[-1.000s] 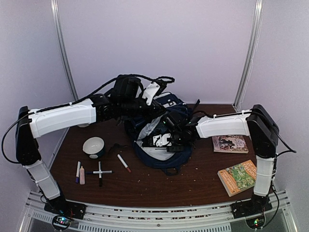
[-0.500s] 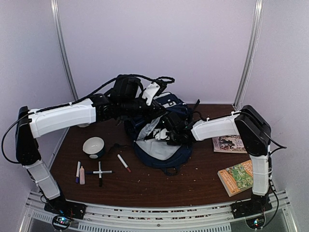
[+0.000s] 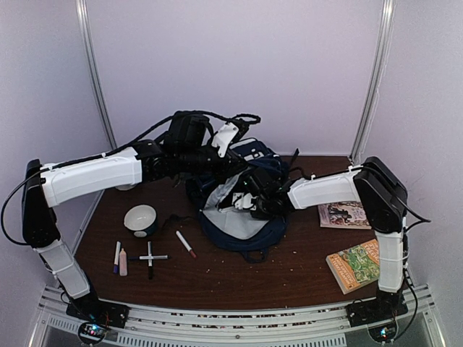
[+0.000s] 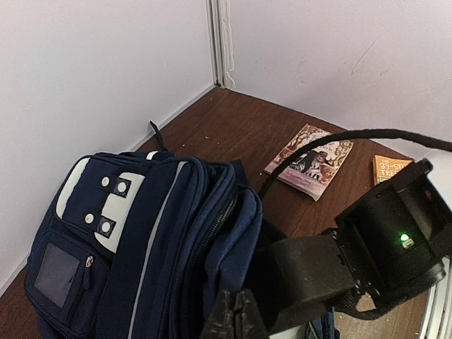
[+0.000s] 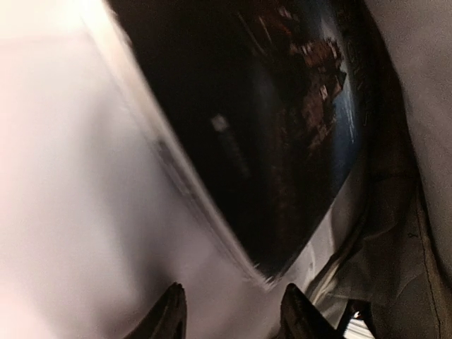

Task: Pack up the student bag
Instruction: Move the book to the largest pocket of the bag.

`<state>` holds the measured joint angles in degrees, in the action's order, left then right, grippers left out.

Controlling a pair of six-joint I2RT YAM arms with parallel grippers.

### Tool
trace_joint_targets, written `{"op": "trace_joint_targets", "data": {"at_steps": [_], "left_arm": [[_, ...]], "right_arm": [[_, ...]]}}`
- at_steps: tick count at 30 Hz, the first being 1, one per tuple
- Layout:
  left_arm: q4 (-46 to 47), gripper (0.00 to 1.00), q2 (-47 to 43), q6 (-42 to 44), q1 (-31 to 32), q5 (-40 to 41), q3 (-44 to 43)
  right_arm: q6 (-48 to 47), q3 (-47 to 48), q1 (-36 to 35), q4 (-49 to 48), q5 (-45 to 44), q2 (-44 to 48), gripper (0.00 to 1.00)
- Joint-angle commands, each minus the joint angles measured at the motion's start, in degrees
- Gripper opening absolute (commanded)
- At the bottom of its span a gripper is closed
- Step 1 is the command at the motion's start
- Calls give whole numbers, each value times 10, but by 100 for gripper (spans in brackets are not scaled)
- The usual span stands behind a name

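Jaws of your left gripper are closed tight at the rim of the bag, mid-frame on the desk. Your right gripper moved deeper inside it, jaws half apart; if they hold something, I cannot tell. One dark thing seems nearly packed.

Top view: high behind the arm bases, looking down over the whole table. Left wrist: near, facing the backpack and far corner (shared with top). Right wrist: very close, blurred.
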<state>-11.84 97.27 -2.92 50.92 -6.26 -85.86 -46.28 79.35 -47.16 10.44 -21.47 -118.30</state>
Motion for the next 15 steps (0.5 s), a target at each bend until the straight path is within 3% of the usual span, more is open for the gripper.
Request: {"op": "trace_joint_targets", "data": {"at_steps": [1,6,11,15], "left_arm": [[52,0,-39,14,-14,-11,-10],[56,0,-21,-5,-34,-27,0],[71,0,0,-21,-47,-43,28],[57,0,18,-34,-48,-58,39]], "right_arm": [[91,-10,-41,73,32,84,49],[170,-26,-47,171,117,152,53],[159,-104,-46,290,264,228,53],[151,-197,-35,324,247,306,53]]}}
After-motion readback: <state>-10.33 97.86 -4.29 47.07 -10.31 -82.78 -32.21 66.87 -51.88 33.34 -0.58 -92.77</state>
